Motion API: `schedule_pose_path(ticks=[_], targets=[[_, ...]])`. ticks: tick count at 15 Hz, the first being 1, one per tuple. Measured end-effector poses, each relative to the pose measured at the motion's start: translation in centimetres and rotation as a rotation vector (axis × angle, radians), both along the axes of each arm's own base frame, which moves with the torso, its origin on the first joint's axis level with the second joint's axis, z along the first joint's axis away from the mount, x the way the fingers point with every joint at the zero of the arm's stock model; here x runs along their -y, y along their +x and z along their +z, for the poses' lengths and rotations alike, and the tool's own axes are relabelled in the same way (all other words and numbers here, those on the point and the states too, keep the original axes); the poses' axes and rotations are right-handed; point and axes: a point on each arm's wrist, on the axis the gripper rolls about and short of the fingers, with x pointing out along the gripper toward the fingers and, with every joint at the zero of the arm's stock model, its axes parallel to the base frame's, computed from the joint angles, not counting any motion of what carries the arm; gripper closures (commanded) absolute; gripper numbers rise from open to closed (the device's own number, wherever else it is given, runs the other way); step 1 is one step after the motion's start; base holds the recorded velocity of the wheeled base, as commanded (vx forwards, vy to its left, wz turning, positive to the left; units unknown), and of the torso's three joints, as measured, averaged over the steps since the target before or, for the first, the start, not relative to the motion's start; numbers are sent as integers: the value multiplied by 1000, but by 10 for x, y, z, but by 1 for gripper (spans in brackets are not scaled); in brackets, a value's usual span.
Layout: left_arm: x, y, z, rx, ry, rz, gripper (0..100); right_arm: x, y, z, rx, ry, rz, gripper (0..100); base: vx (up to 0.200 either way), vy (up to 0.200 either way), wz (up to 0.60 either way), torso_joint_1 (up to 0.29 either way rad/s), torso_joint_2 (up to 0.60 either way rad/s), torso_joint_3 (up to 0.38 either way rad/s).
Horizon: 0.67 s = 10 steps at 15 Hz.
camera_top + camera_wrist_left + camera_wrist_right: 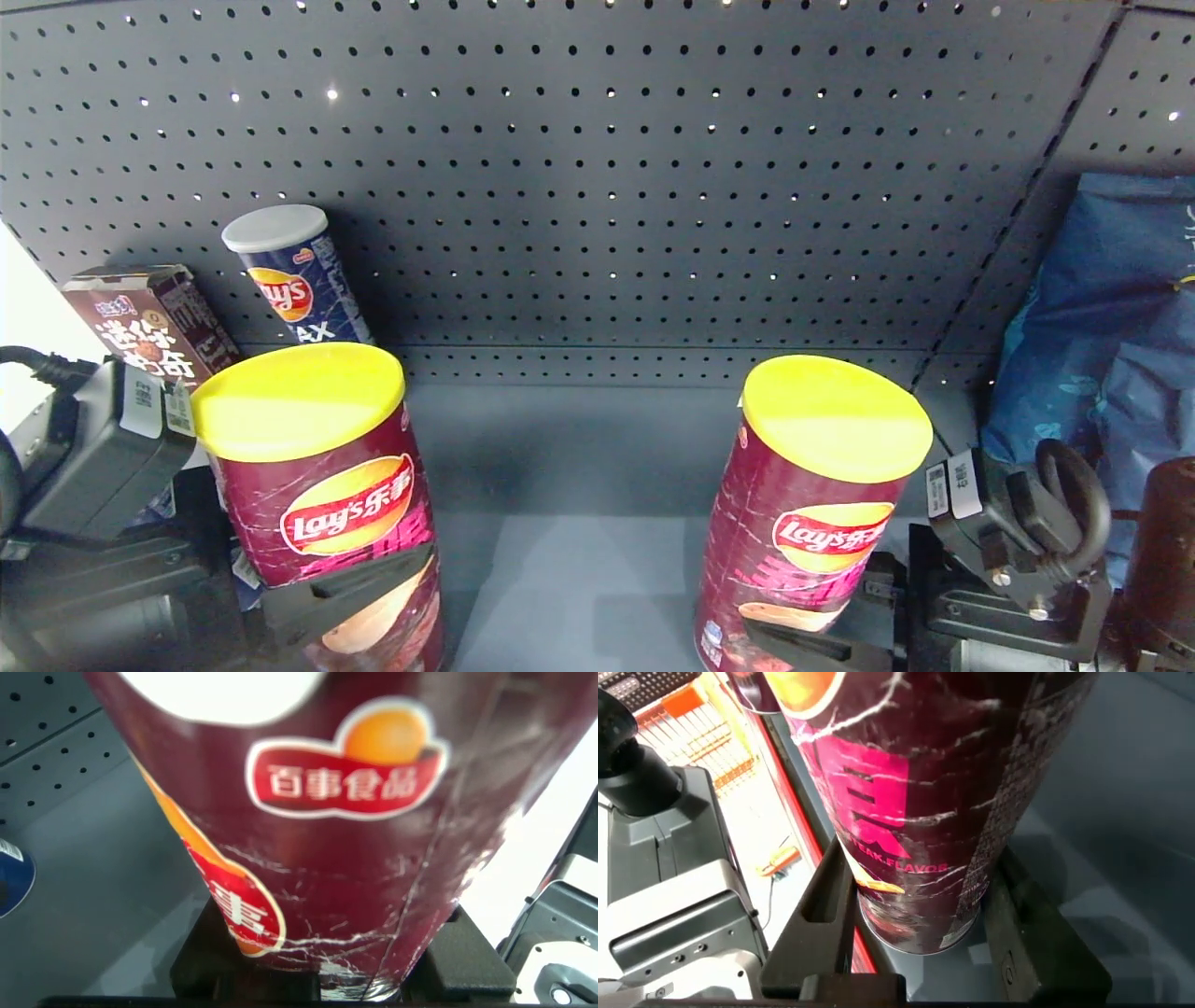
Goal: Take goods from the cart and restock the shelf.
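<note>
Above the shelf (pixel 579 523), left gripper (pixel 359 597) pinches the left can (pixel 313 448), right gripper (pixel 808 639) the right can (pixel 826 485).

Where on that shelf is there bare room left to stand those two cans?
Free: the shelf floor between the left can and right can, back to the pegboard. Crowded: blue can and brown box far left, blue bags at right.

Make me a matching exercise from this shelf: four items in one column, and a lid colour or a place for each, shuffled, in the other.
Column one:
1. blue can
2. brown box
3. blue bag
4. left red can

Column two:
A. yellow lid
B. far right
C. white lid
D. leftmost, at the back

Pairs: 1-C, 2-D, 3-B, 4-A
</note>
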Motion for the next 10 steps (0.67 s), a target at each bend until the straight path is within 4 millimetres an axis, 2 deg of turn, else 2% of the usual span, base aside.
schedule_pose_path(ticks=[10], targets=[[0,0,0,2,0,-1,100,-9,10,-8,-26,-27,-6,100,0,0,0,0,0,0]])
